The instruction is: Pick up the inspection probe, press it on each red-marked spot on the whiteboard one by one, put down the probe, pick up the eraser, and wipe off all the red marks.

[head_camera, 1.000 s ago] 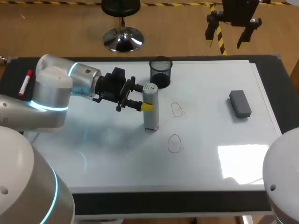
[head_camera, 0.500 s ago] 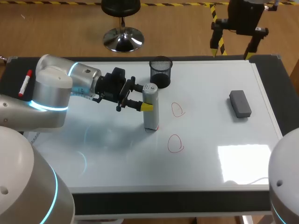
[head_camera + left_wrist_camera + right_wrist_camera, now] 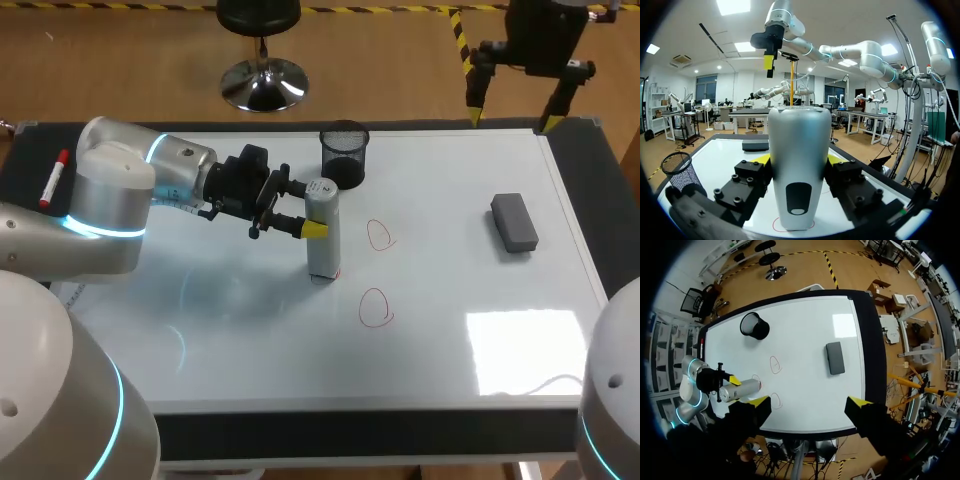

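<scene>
The grey cylindrical probe [image 3: 322, 240] stands upright on the whiteboard [image 3: 250, 330], its base on a red mark [image 3: 327, 276]. My left gripper [image 3: 311, 211] is shut on its upper half from two sides. In the left wrist view the probe [image 3: 792, 170] fills the gap between the fingers [image 3: 761, 160], with the red mark [image 3: 777, 227] under it. Two more red loops [image 3: 379, 234] [image 3: 376, 307] lie to its right. The dark grey eraser [image 3: 513, 222] lies at the right. My right gripper [image 3: 508, 120] hangs open, high over the board's far right corner, looking down on the probe [image 3: 742, 388] and eraser [image 3: 835, 358].
A black mesh cup [image 3: 344, 155] stands just behind the probe, near the far edge. A red marker [image 3: 54, 178] lies on the dark table left of the whiteboard. A dark border [image 3: 590, 190] frames the board.
My right gripper has drifted to the right above the far edge of the board. The left arm and the probe have stayed put.
</scene>
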### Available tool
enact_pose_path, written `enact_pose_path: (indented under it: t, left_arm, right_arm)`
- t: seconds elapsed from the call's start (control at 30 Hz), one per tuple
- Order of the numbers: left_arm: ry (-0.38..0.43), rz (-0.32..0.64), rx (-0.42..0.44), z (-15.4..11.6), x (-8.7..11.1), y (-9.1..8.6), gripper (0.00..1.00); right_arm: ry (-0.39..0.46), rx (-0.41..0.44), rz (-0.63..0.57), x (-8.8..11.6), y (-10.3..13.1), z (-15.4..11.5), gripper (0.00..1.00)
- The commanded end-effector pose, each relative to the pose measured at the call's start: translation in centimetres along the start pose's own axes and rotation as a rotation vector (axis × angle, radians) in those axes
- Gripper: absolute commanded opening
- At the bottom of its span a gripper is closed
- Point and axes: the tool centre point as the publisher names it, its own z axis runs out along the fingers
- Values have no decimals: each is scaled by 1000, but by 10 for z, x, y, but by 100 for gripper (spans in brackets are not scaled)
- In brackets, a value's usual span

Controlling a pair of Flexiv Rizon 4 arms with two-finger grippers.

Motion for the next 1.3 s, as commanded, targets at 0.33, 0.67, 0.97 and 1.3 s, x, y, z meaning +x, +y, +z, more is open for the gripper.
enact_pose_path:
  t: [0.33, 0.67, 0.97, 1.3]
  left_arm:
    - [3, 1, 2, 1, -2, 8, 0]
    - [3, 1, 2, 1, -2, 8, 0]
    - [3, 1, 2, 1, -2, 8, 0]
    - [3, 1, 2, 1, -2, 8, 0]
  right_arm:
    - [5, -4, -2, -4, -3, -1, 100]
    - [5, -4, -2, -4, -3, -1, 100]
    - [5, -4, -2, -4, -3, -1, 100]
    - [4, 3, -2, -7, -9, 4, 100]
